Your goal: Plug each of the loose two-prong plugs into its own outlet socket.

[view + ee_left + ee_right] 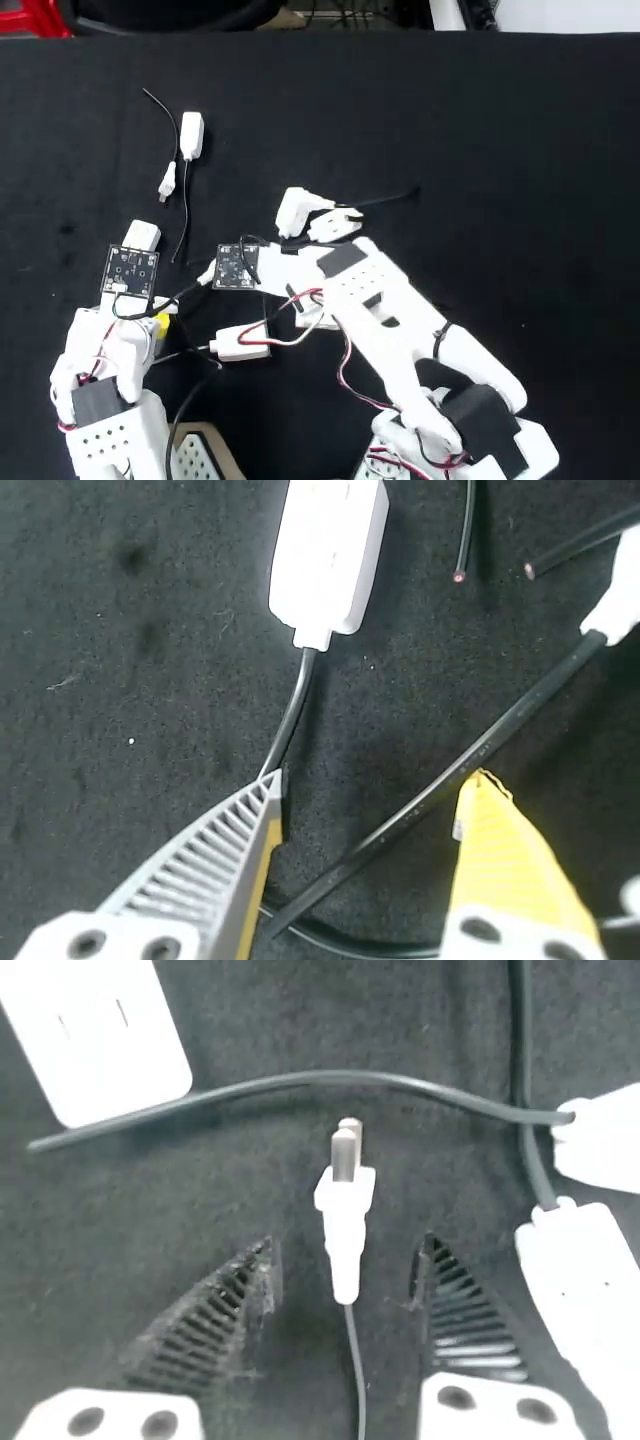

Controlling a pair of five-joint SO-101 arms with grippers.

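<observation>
Matt cloth table; smooth plastic plug.

Table cover black. Plug white, prongs grey metal. Outlet white. Cables black. Left gripper: one finger grey, ribbed; other yellow. Right gripper fingers black, ribbed

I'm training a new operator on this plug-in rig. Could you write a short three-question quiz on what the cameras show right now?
1. True or false: the right hand is shut on the two-prong plug.
2. What crosses the gap between the fingers of the left hand? A. a black cable; B. a screwdriver; C. a battery.
3. Fill in: the face of the white outlet socket in the right wrist view shows ___ slots.

Key: 1 false, the fingers stand open on either side of the plug; 2 A; 3 two.
</observation>
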